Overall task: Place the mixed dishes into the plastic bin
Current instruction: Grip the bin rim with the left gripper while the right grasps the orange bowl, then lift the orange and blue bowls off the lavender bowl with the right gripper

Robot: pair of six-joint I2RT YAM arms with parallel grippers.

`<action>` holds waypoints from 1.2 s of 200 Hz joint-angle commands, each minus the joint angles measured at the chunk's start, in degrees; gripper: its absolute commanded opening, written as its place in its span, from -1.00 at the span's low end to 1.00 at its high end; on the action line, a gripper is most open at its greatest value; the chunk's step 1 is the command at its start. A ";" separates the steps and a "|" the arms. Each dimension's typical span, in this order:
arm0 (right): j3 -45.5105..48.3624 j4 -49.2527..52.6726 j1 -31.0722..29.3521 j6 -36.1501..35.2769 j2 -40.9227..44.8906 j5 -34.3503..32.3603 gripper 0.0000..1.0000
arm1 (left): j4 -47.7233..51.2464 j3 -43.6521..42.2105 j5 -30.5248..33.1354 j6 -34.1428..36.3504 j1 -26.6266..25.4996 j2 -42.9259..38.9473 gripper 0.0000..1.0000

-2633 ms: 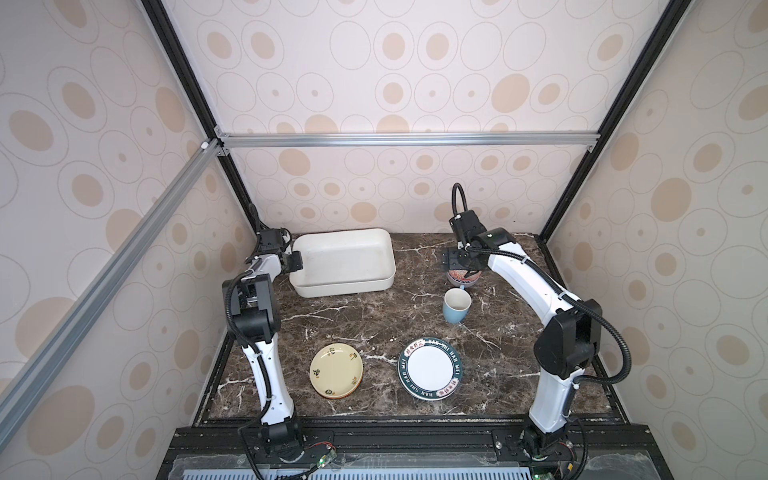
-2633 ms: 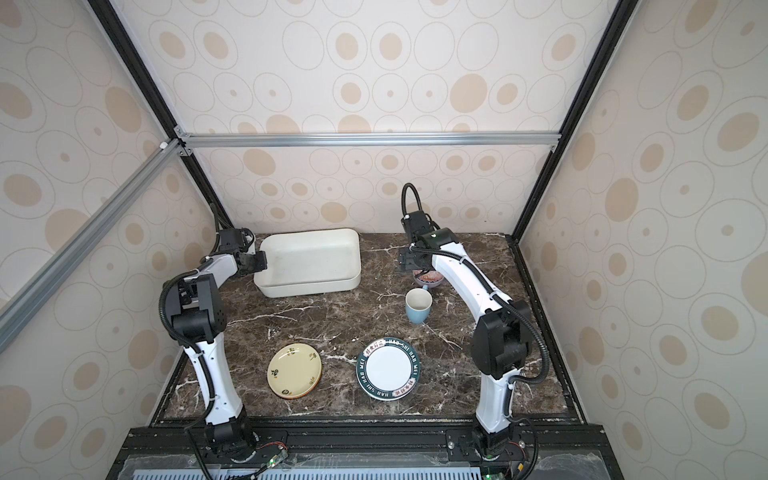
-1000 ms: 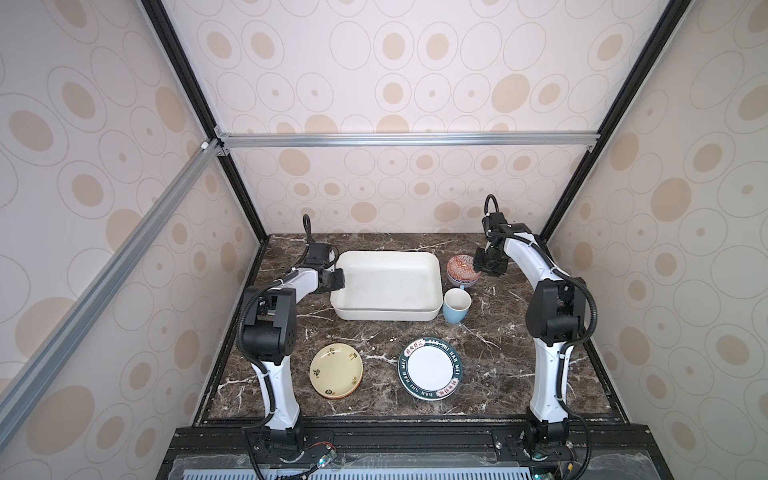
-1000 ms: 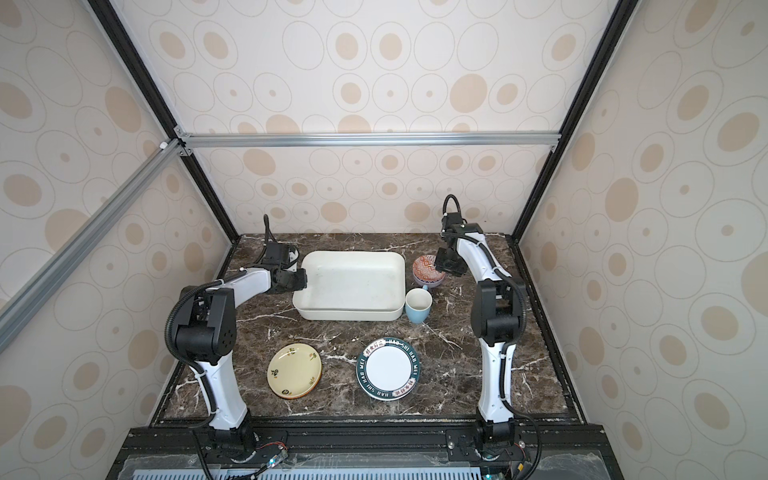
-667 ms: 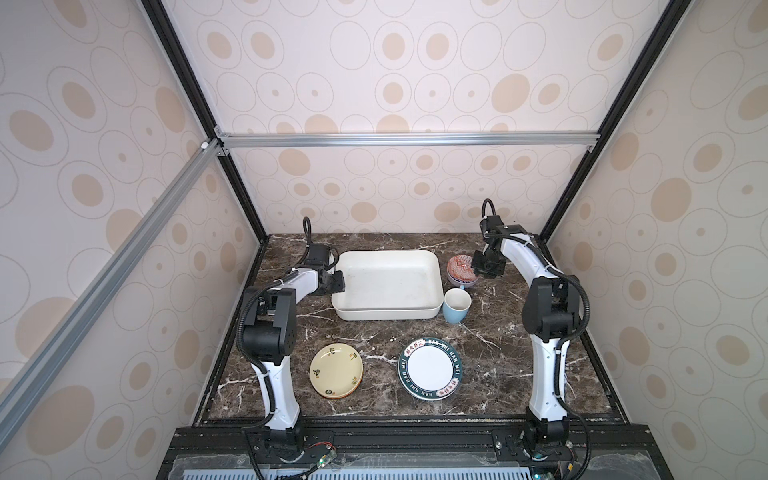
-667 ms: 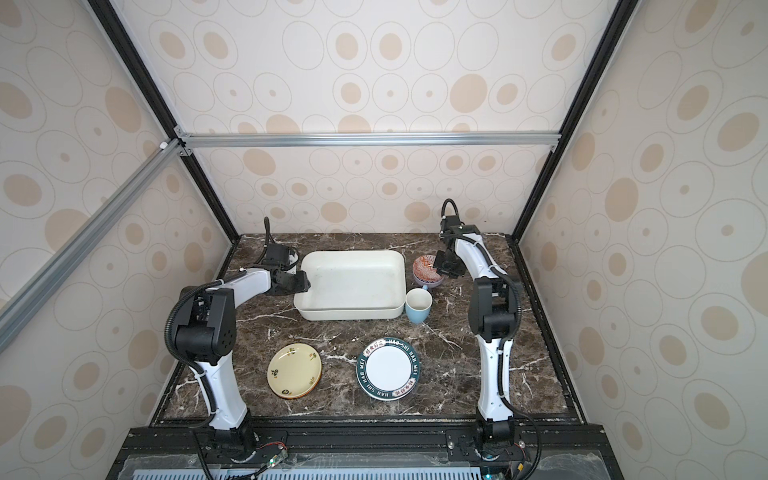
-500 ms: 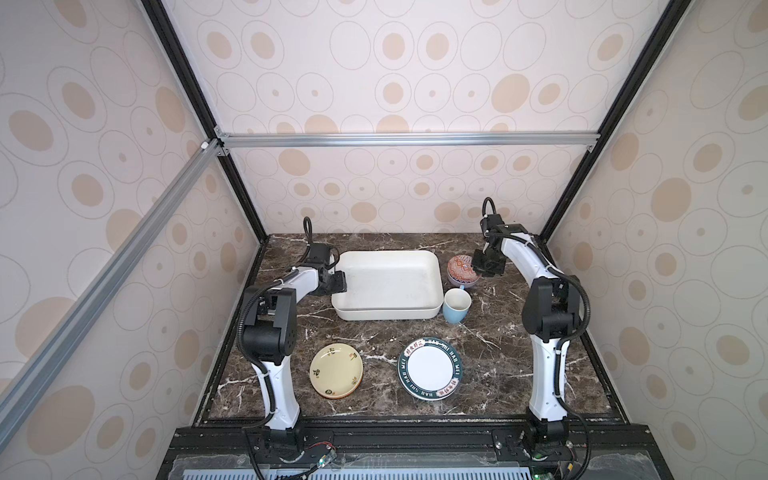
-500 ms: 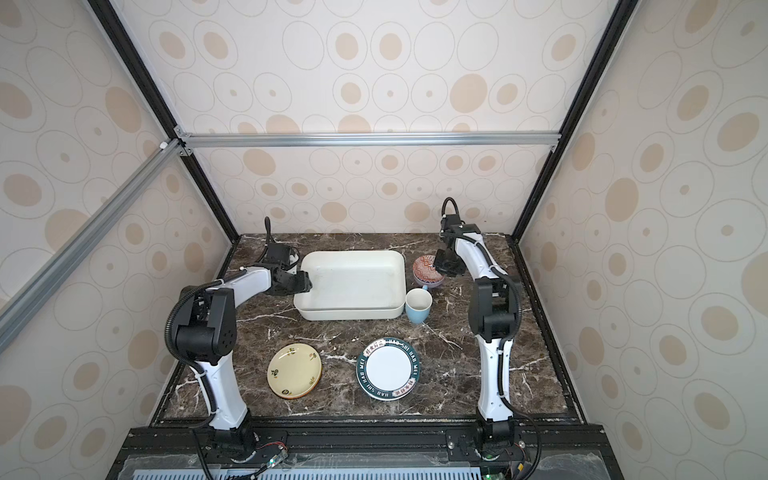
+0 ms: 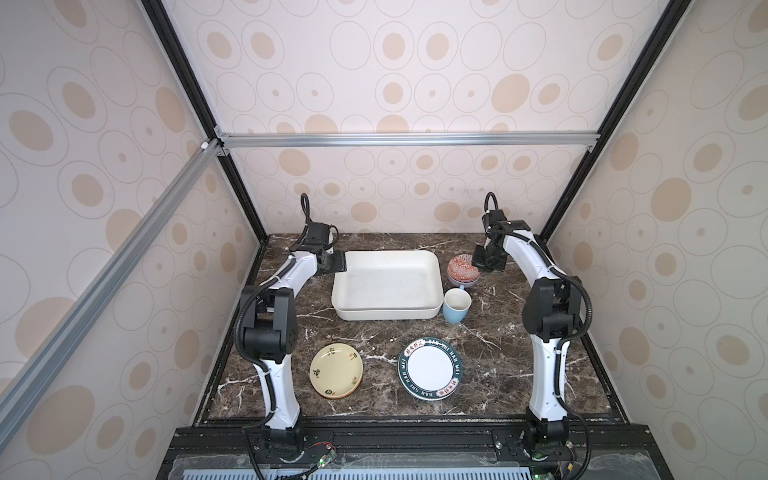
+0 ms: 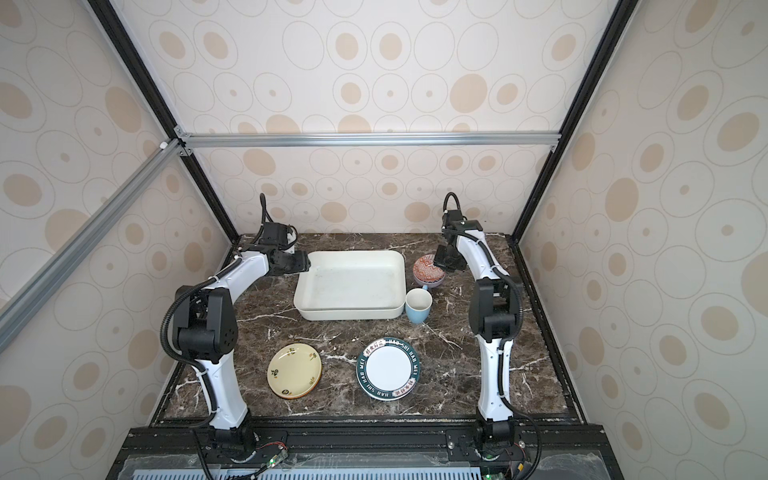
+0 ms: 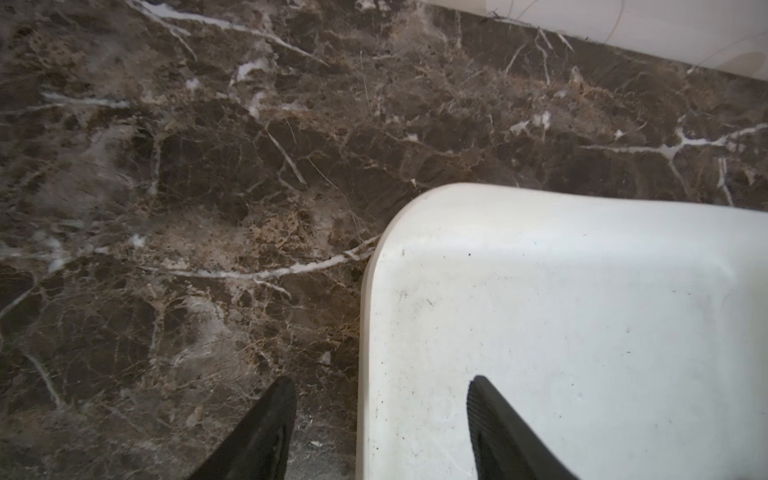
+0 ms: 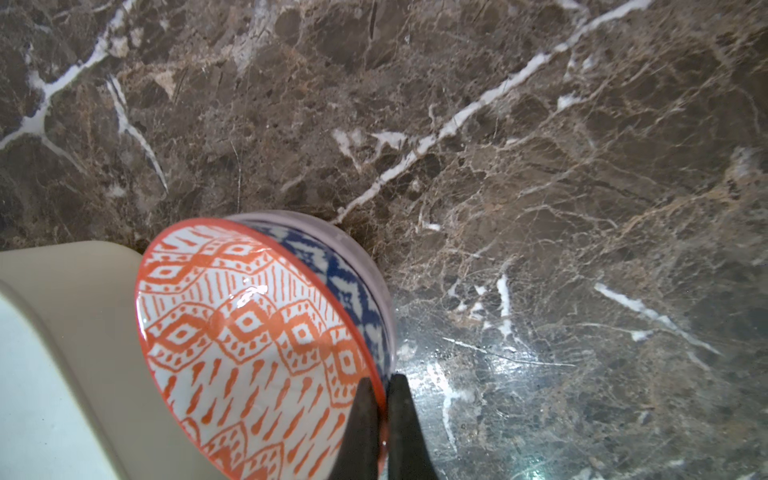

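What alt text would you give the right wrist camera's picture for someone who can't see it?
The right gripper is shut on the rim of a red-patterned bowl, which sits nested in a lilac bowl. A white bin shows one corner beside them, on a brown marble table.

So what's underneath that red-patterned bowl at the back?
Under the red-patterned bowl sits a lilac-rimmed bowl; only its rim and outer side show. Its inside is covered, so contents can't be told.

Your white bin [image 9: 386,282] sits upright on the surface [image 9: 492,357]; red-patterned bowl [image 9: 461,268], blue mug [image 9: 456,307] just beside; yellow plate [image 9: 336,370], green-rimmed plate [image 9: 430,369] nearer you.
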State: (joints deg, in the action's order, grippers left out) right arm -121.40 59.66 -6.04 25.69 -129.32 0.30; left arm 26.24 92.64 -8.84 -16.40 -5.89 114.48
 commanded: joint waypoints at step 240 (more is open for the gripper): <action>-7.24 -0.98 1.32 2.06 3.25 11.28 -1.00 | 3.89 9.84 0.69 1.30 0.34 2.25 0.57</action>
State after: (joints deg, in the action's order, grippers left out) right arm -125.64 59.31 -4.80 27.40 -129.29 9.32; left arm 29.36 100.01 -8.64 -15.18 -5.74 116.71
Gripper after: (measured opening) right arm 0.048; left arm 0.783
